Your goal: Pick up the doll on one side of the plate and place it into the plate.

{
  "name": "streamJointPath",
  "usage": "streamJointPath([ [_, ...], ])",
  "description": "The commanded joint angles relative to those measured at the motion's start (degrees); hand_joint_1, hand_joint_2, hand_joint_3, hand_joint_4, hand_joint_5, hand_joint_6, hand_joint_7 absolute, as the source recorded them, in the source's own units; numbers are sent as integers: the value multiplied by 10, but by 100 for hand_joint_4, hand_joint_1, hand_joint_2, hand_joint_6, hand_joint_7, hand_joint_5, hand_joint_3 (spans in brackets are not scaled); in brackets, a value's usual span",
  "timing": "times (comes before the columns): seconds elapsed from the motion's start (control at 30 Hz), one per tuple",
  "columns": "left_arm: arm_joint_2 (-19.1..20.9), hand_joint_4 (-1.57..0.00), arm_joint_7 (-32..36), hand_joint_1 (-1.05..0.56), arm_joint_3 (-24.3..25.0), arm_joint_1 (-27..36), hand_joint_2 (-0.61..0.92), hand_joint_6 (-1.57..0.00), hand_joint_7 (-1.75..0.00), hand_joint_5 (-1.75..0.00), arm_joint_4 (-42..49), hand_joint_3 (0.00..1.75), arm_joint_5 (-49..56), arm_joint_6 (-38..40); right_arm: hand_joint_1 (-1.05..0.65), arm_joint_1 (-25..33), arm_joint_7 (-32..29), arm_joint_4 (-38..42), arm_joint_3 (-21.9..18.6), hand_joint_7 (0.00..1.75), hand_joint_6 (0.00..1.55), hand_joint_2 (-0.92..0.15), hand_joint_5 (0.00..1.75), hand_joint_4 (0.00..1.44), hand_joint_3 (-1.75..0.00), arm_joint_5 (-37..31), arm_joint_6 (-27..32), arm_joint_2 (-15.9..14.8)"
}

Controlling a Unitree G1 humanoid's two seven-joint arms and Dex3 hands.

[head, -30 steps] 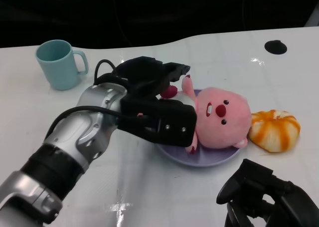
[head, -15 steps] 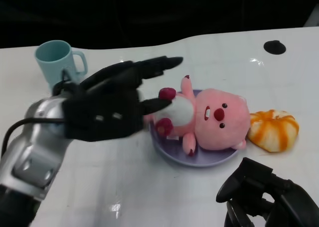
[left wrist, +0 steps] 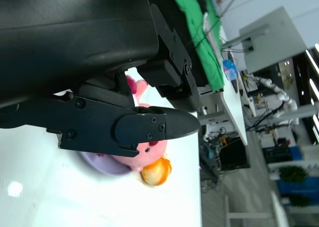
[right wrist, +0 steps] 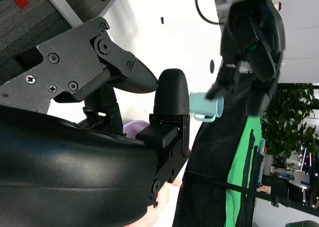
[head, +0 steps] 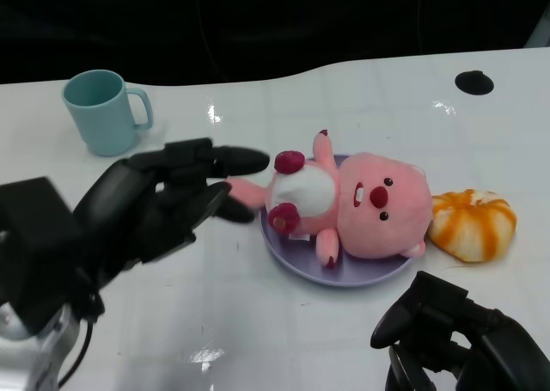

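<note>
From the head cam the pink doll [head: 361, 204] is already lying in the purple plate [head: 296, 260] with its tail hanging over the rim, so I'd say the job's basically done, and the left hand [head: 159, 209] sits just beside it, fingers spread, holding nothing. Left wrist cam backs that up: fingers [left wrist: 144, 127] apart and empty, doll in the plate behind them next to an orange pumpkin toy [left wrist: 156, 171]. The right hand [head: 451, 335] is low near the table edge, and the right wrist cam shows nothing in it, with a teal mug [right wrist: 204, 106] past its fingers.

Past the left hand's [left wrist: 107, 95] empty, spread black fingers [left wrist: 149, 127], the pink doll [left wrist: 147, 149] lies on the purple plate [left wrist: 97, 163]
</note>
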Motion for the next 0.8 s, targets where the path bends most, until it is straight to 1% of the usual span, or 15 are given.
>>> streamJointPath([
  [0.03,-2,-66,11,-17,21,39,52,-65,-100,-127,-32,106,-34,21,-24,0,-2,4,0,146,54,-60,174,62,-112,-1,-4,-3],
  [0.07,-4,-68,15,-16,27,54,50,-64,-107,-130,-43,111,-44,32,-24,0,-2,5,1,146,54,-60,174,62,-112,-1,-6,-3],
  [0.1,-5,-71,19,-11,30,65,47,-68,-115,-135,-51,120,-52,40,-23,-1,-2,6,1,147,54,-60,174,62,-112,-1,-6,-3],
  [0.17,-8,-72,23,-7,37,92,45,-70,-123,-142,-68,128,-78,63,-24,-2,-3,6,2,147,54,-60,173,62,-112,-2,-8,-3],
  [0.2,-9,-76,26,-5,40,105,48,-74,-129,-152,-77,130,-90,77,-23,-2,-3,6,2,147,54,-60,173,63,-111,-3,-9,-3],
  [0.23,-9,-78,29,-4,41,115,49,-75,-132,-156,-84,130,-98,87,-23,-2,-3,7,1,147,54,-60,173,63,-111,-3,-9,-4],
  [0.27,-7,-79,31,-4,40,126,50,-76,-134,-159,-91,130,-101,93,-23,-2,-3,7,1,147,54,-60,173,63,-111,-3,-9,-4],
  [0.33,-1,-86,31,-5,40,143,53,-78,-146,-167,-101,126,-113,113,-23,-2,-2,8,-1,147,54,-60,173,63,-111,-1,-9,-4],
  [0.4,0,-89,33,-5,42,151,54,-78,-154,-172,-109,128,-128,133,-23,-2,-1,9,-3,147,54,-60,173,63,-111,0,-11,-5],
  [0.57,-5,-91,47,-3,44,174,52,-76,-164,-175,-120,135,-156,176,-24,-1,4,12,-12,147,53,-60,173,62,-111,4,-16,-8],
  [0.67,-10,-98,46,-2,35,179,46,-79,-170,-175,-106,144,-159,176,-24,1,8,18,-22,146,53,-60,173,62,-111,11,-23,-9],
  [0.8,-6,-98,42,-2,22,182,44,-76,-171,-175,-98,147,-148,168,-25,3,13,23,-32,146,53,-61,173,62,-111,18,-31,-9],
])
